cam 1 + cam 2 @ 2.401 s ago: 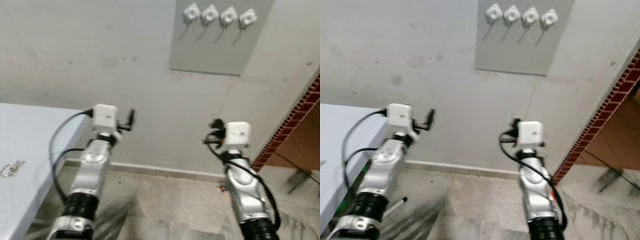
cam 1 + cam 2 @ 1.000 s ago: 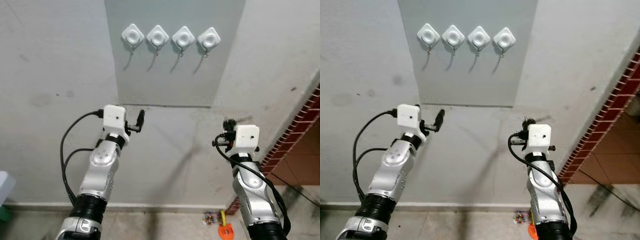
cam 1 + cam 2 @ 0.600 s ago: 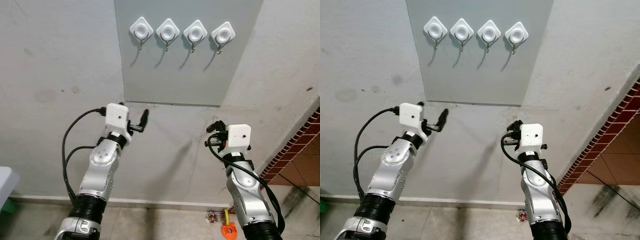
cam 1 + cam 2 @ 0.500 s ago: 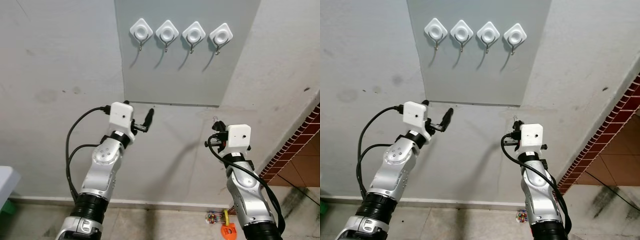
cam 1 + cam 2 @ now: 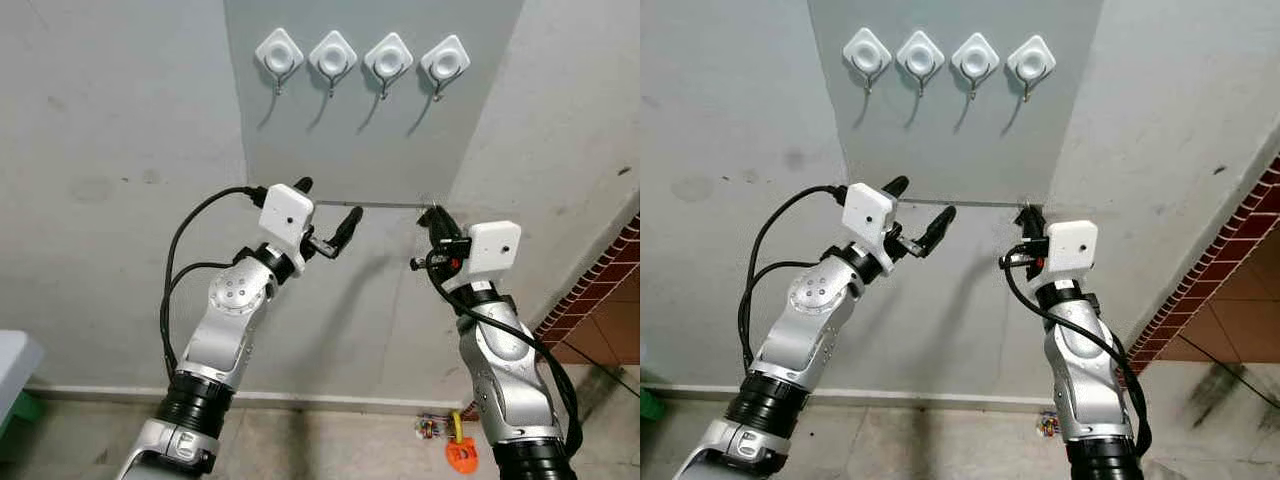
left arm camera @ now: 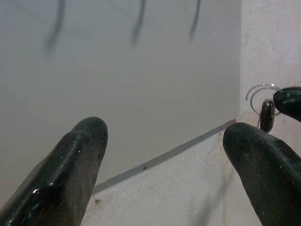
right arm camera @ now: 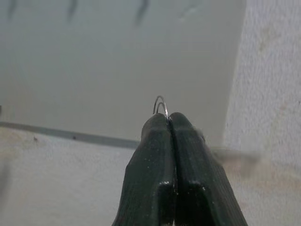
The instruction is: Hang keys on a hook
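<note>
A pale plastered wall [image 5: 110, 130] takes up most of the scene — scuffed and stained in spots. A red brick edge [image 5: 600, 300] runs diagonally at the right, with brown tiled floor [image 5: 615, 350] beyond it. Down by the skirting, small orange and colourful bits [image 5: 450, 445] lie on the grey floor [image 5: 330, 440] — too small to identify.

Right gripper [image 7: 169, 120] pinched on a thin key ring [image 7: 161, 104], before a grey panel [image 7: 117, 61].
</note>
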Controlling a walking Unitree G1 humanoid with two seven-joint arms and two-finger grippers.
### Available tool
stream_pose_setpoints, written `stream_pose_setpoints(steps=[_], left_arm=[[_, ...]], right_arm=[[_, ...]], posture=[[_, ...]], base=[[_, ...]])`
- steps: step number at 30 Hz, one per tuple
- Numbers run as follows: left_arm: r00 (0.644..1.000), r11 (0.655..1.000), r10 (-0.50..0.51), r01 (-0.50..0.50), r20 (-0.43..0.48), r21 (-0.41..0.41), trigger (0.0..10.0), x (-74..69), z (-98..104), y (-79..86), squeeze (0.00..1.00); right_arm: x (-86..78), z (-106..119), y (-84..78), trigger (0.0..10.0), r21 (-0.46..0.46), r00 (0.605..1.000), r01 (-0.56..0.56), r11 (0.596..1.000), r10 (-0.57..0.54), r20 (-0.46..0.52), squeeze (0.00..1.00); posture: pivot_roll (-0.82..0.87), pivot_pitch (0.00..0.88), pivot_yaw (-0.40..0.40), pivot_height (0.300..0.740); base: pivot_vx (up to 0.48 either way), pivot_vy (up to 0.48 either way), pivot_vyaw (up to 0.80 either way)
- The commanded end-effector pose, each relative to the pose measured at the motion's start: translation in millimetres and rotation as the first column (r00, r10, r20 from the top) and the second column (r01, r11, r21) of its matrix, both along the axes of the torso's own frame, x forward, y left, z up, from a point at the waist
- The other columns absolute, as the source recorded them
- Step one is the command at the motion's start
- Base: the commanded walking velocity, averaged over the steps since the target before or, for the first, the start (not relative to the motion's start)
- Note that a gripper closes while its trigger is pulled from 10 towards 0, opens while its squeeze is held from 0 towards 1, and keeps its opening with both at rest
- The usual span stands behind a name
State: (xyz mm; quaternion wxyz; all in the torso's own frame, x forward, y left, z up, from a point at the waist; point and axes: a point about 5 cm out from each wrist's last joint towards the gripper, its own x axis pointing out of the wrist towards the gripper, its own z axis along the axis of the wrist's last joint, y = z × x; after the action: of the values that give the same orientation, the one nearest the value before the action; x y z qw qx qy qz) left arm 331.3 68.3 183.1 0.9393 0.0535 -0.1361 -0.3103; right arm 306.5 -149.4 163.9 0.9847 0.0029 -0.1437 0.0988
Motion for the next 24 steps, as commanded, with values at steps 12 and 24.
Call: stream_pose_setpoints(steps=[12, 24], left_arm=[[0.985, 0.991, -0.133, 0.132, 0.108, 0.018, 10.0, -12.0, 33.1, -12.6, 0.00], [0.973, 0.983, -0.178, 0.181, 0.145, -0.006, 10.0, -16.0, 55.0, -19.2, 0.00]], right_arm=[[-14.2, 56.3, 13.2, 10.0, 0.043, 0.966, -0.175, 0.984, 0.163, 0.200, 0.00], [-6.9, 88.1, 9.3, 10.0, 0.110, 0.946, -0.206, 0.972, 0.170, 0.276, 0.00]], posture=[[-0.01, 0.069, 0.041, 0.740], [-0.01, 0.058, 0.045, 0.740]], base=[[0.000, 0.000, 0.00], [0.000, 0.000, 0.00]])
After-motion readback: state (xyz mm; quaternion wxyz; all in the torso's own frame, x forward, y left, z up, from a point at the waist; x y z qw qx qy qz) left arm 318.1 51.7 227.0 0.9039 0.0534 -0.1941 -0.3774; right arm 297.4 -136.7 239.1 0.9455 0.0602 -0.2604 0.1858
